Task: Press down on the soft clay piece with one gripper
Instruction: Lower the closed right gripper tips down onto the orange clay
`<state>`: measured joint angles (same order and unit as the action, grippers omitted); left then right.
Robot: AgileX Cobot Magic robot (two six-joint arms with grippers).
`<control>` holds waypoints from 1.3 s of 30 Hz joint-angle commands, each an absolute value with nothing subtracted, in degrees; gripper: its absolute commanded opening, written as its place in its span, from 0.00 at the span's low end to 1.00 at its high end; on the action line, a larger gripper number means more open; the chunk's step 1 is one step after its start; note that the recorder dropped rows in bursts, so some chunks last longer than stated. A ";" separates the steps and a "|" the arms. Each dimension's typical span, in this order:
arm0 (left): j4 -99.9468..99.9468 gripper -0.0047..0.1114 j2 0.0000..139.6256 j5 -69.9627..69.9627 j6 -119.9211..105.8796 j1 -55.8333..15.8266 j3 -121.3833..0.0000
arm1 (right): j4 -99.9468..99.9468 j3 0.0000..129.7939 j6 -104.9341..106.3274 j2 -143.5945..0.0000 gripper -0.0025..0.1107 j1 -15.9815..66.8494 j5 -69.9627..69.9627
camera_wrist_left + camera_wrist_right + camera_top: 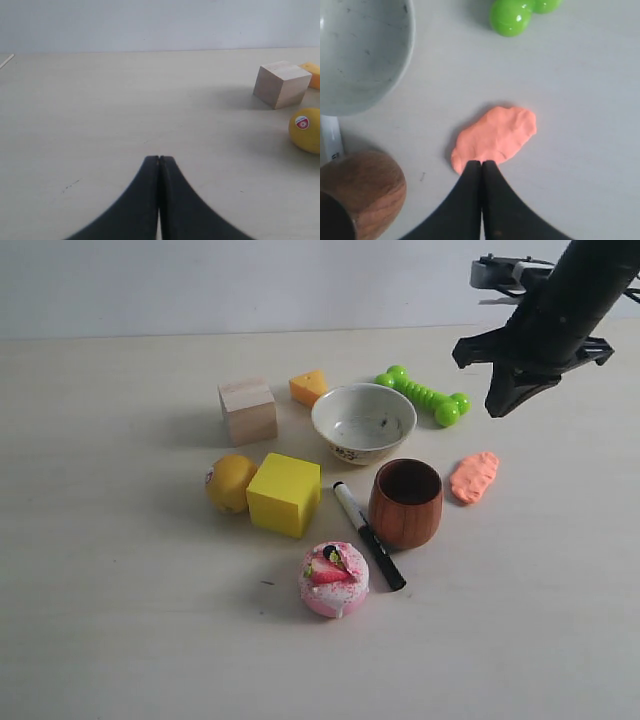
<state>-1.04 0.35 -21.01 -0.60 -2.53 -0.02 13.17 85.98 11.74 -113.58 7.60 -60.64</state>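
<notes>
The soft clay piece [474, 476] is a flat salmon-orange lump lying on the table right of the brown cup [406, 502]. My right gripper [500, 405] hangs in the air above and behind it, shut and holding nothing. In the right wrist view the clay [495, 138] lies just past the closed right gripper [482, 162], whose tips overlap its near edge in the picture. The left gripper [159, 158] is shut and empty over bare table; it is out of the exterior view.
A white bowl [363, 422], green toy bone [424, 395], orange wedge [308, 387], wooden cube [248, 410], yellow cube [284, 493], yellow fruit [230, 483], black marker [367, 534] and pink strawberry cake [333, 579] crowd the table's middle.
</notes>
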 commanded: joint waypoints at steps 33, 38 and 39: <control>-0.90 0.04 0.00 -20.61 -0.43 -2.78 0.00 | 5.04 83.38 10.11 -120.74 0.02 11.23 -52.07; -0.90 0.04 0.00 -20.61 -0.43 -2.78 0.00 | 7.55 83.08 10.52 -120.45 0.02 11.23 -51.22; -0.90 0.04 0.00 -20.61 -0.43 -2.78 0.00 | 7.55 83.08 10.52 -120.45 0.02 11.23 -51.22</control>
<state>-1.04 0.35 -21.01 -0.60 -2.53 -0.02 6.62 83.45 9.99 -121.10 11.48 -52.02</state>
